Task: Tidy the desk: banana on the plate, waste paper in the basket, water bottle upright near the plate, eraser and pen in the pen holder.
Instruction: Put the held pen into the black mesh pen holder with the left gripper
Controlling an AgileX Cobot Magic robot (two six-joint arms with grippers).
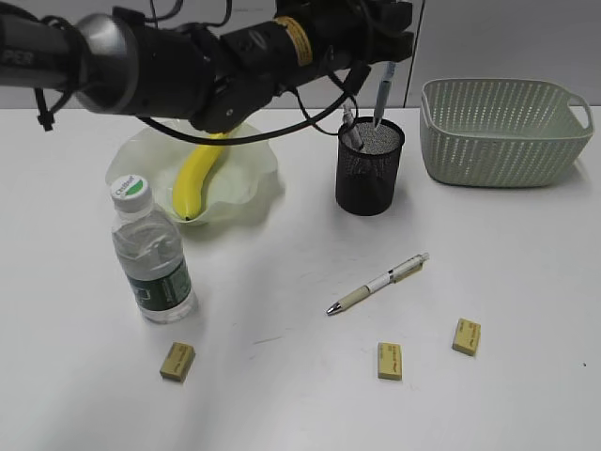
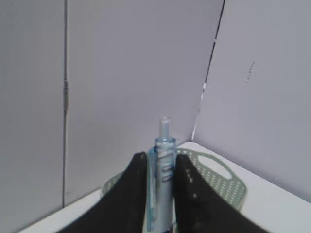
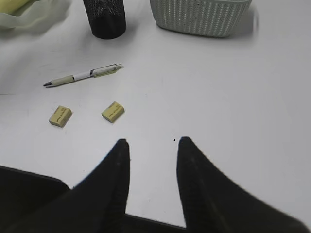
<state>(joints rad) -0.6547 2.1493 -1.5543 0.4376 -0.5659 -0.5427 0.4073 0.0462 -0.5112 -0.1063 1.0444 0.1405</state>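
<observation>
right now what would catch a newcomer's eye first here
The black left arm stretches across the back of the white desk, its gripper shut on a pale blue pen above the black wire-mesh pen holder. Behind it, a yellow banana lies in the ruffled pale green glass plate.

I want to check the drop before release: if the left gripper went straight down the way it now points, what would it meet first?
Probably the pen holder. The left gripper is shut on a blue pen that hangs over the holder's open mouth, so the pen's lower end would enter first. Depth is hard to judge from the exterior view.
</observation>
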